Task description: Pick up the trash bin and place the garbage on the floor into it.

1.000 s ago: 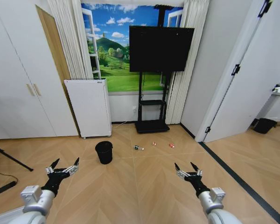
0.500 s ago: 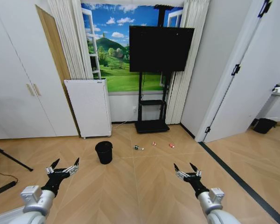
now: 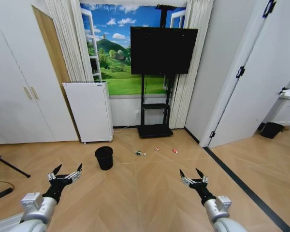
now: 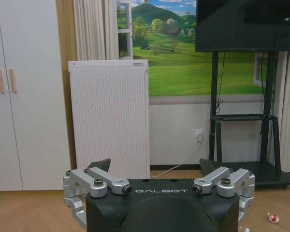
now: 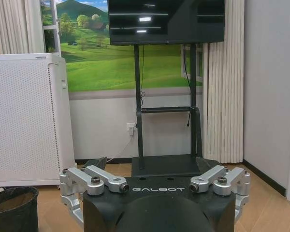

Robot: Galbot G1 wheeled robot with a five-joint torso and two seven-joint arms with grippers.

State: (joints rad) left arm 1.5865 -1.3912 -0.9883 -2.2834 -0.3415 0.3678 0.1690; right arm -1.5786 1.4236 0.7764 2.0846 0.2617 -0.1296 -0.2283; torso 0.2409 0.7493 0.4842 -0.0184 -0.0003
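While both arms hang low at the near edge of the floor, the left gripper and the right gripper each hold their fingers spread wide with nothing between them, both well apart from everything else. Ahead of them the trash bin stands upright on the floor, black, with a bag liner at its rim, a little in front of a white perforated cabinet against the far wall; the right wrist view catches the bin's rim at its lower corner. To the right of the bin, near the base of the TV stand, the garbage lies in a loose row on the floor: a small clear bottle, then one red-and-white wrapper, then another red-and-white wrapper, each apart from the next. A dark strip runs along the right side of the floor. The black TV sits above the stand, in front of a landscape mural
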